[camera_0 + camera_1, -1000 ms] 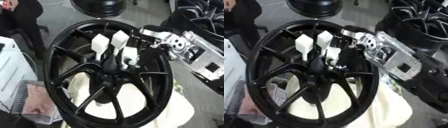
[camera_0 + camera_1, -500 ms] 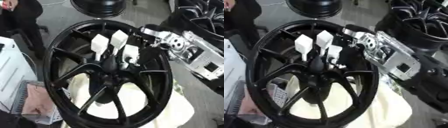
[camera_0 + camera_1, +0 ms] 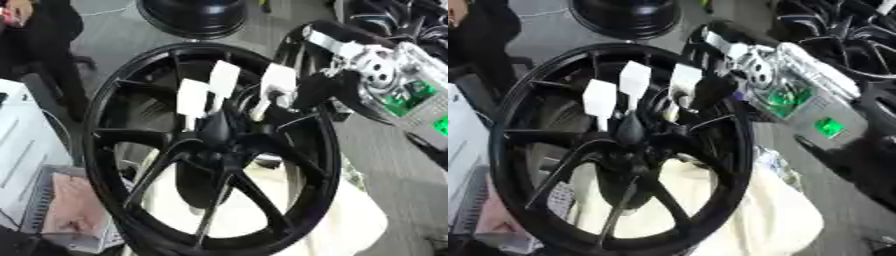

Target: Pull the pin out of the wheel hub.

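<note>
At the centre of a black wheel (image 3: 210, 145), two white-tagged pins (image 3: 223, 82) are seen standing in the hub; a third, already pulled out, appears to be pinched by the right hand (image 3: 319, 90); it could slip free.

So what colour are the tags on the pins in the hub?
White tags, clearest in the left eye view.
</note>
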